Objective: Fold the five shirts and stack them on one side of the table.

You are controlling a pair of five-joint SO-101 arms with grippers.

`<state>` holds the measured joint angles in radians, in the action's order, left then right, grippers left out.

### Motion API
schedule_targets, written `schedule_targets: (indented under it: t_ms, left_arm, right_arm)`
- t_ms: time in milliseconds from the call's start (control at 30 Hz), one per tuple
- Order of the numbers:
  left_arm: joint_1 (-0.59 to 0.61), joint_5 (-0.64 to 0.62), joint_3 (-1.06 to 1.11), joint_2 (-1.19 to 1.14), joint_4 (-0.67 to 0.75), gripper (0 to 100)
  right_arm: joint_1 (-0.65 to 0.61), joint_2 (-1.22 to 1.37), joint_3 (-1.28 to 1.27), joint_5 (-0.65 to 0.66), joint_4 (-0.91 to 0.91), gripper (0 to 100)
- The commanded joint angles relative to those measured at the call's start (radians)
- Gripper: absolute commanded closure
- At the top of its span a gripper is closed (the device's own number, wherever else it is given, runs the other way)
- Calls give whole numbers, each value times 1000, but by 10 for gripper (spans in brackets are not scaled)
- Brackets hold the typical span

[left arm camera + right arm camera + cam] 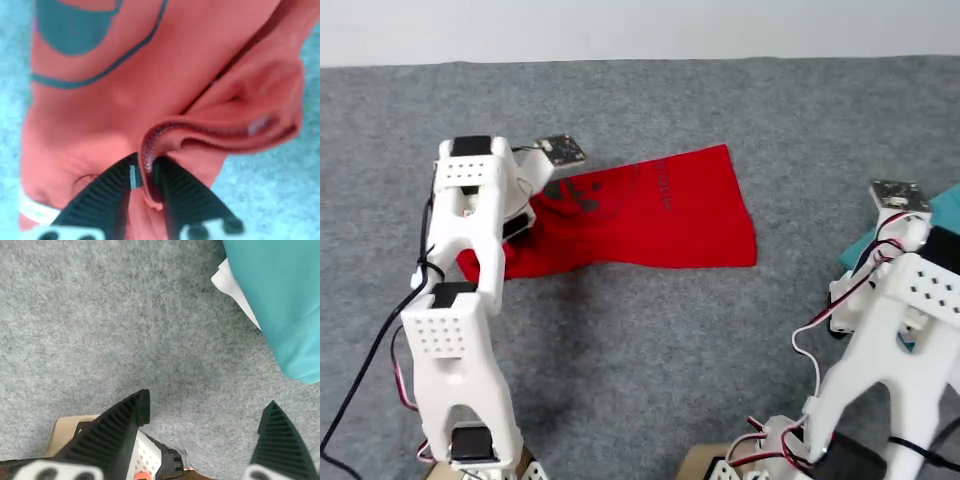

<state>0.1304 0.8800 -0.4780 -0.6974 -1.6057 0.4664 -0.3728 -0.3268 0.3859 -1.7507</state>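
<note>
Shows a red fabric shirt (660, 215) with a dark printed graphic lying on the left half of the grey felt-covered worktop (650, 360). Lies flat over most of its area, right end squared off, well apart from the worktop's right side. Has the white left arm (470, 240) bent over the shirt's left end, hiding that end from above. Pinches a raised fold of the shirt in the left pincer (147, 170): black ribbed fingers (110, 190) pressed together on the cloth, red fabric rolling up and over just beyond the tips. Leaves the printed graphic farther off, on the flat part of the shirt.

Holds the right pincer (207, 400) over bare grey worktop near the right side, black ribbed fingers spread wide, grey surface plain between them. Puts a teal fabric shirt (280, 300) at the worktop's right edge, just beside the white right arm (900, 310) and partly behind it in the high view. Reveals a white layer (235, 287) sticking out from under the teal shirt's edge; cannot tell whether separate garment or lining. Includes a tan cardboard piece (65, 432) by the right arm's base, at the near edge of the worktop.
</note>
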Motion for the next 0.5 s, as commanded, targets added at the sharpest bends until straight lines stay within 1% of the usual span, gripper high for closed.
schedule_targets:
  t_ms: [0, 100, 367, 467]
  left_arm:
    - [18, -8, -125, -3, -72, 997]
    - [18, -6, -183, -31, -94, 997]
    - [21, -15, -294, -158, -94, 989]
    - [44, -95, -367, -180, -91, 915]
  right_arm:
    - [7, -42, 9, -11, -38, 648]
    - [5, -41, 9, -11, -36, 648]
    - [5, -41, 9, -11, -36, 648]
    - [5, -41, 9, -11, -36, 648]
